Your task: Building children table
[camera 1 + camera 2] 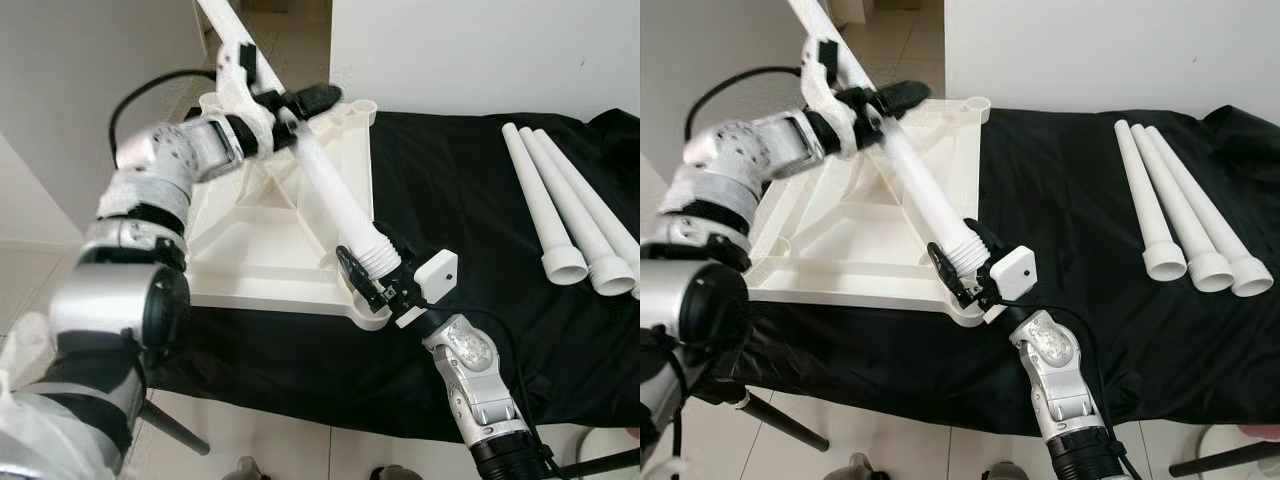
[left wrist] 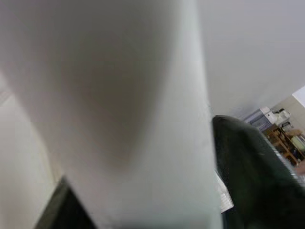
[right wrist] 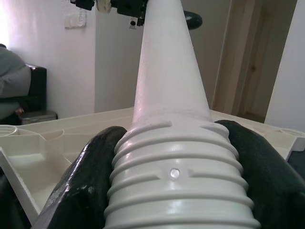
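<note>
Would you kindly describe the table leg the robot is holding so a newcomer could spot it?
On the black cloth lies an upturned white plastic tabletop. Slanting above it is a white tapered plastic leg, its ribbed end in the right gripper, its upper part in the left gripper. Unlike three loose legs, it is held.

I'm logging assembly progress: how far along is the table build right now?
Early stage. Done: the white tabletop lies upside down on the black cloth. In hand: the left gripper and right gripper hold one leg, its threaded end not yet in a corner socket. Left: three legs lie unattached on the cloth.
</note>
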Robot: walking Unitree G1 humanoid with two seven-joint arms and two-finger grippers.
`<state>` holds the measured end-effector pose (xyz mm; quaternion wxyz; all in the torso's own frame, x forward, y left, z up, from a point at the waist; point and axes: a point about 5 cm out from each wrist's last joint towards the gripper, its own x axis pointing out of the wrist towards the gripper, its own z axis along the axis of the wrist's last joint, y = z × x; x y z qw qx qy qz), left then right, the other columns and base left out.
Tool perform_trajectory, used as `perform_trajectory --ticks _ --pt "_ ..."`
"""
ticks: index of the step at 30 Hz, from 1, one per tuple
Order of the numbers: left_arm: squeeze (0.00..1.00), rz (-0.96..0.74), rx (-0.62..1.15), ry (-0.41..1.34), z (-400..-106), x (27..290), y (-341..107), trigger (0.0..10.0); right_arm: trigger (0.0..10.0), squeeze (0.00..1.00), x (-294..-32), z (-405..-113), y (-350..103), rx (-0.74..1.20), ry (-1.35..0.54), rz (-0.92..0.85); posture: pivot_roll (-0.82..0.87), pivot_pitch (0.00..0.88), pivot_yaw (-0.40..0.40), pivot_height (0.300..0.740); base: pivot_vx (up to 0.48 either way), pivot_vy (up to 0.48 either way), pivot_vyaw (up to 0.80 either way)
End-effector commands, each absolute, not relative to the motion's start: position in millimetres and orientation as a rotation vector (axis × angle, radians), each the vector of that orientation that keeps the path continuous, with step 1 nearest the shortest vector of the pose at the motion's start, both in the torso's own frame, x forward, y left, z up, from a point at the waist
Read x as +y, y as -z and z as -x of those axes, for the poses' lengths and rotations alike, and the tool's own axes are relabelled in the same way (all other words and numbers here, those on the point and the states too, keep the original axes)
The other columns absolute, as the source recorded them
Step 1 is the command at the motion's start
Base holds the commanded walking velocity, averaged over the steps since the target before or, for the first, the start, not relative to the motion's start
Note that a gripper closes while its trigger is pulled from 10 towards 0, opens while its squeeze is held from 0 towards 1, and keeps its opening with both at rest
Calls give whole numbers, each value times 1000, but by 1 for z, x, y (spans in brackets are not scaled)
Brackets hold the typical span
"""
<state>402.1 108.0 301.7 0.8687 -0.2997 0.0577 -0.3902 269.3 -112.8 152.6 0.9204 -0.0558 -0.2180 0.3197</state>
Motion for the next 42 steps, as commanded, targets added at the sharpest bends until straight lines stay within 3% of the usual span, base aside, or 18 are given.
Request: perform_trajectory --ticks 1,4,5,6,7,20,21,23,24,31,42 --pt "0 632 76 819 -403 110 -313 0 10000 0 -111 -268 -148 -425 -679 135 -89 0 51 740 0 0 0" --pt "0 673 53 764 -405 120 -316 0 10000 0 -111 -273 -149 -418 -667 114 -78 0 39 740 0 0 0" --pt "0 682 53 755 -405 121 -315 0 10000 282 -112 -274 -149 -417 -655 102 -77 0 37 740 0 0 0" --pt "0 682 53 755 -405 121 -315 0 10000 282 -112 -274 -149 -417 -655 102 -77 0 37 740 0 0 0" --pt "0 693 54 746 -406 122 -314 0 10000 1000 -113 -276 -149 -418 -641 87 -75 0 33 740 0 0 0" --pt "0 767 -3 702 -411 133 -319 0 10000 1000 -124 -276 -153 -413 -568 66 -73 0 14 740 0 0 0" --pt "0 741 -29 716 -411 132 -323 0 10000 0 -126 -278 -154 -409 -551 80 -73 0 14 740 0 0 0" --pt "0 741 -29 716 -411 132 -323 0 10000 0 -126 -278 -154 -409 -551 80 -73 0 14 740 0 0 0" --pt "0 696 -58 732 -409 129 -328 10000 10000 0 -128 -282 -154 -384 -528 104 -72 0 12 740 0 0 0" --pt "0 549 -154 749 -401 111 -330 10000 10000 0 -133 -299 -163 -304 -433 198 -61 0 -1 740 0 0 0" --pt "0 467 -242 767 -392 95 -328 10000 10000 0 -125 -307 -169 -265 -483 223 -55 0 -5 740 0 0 0"
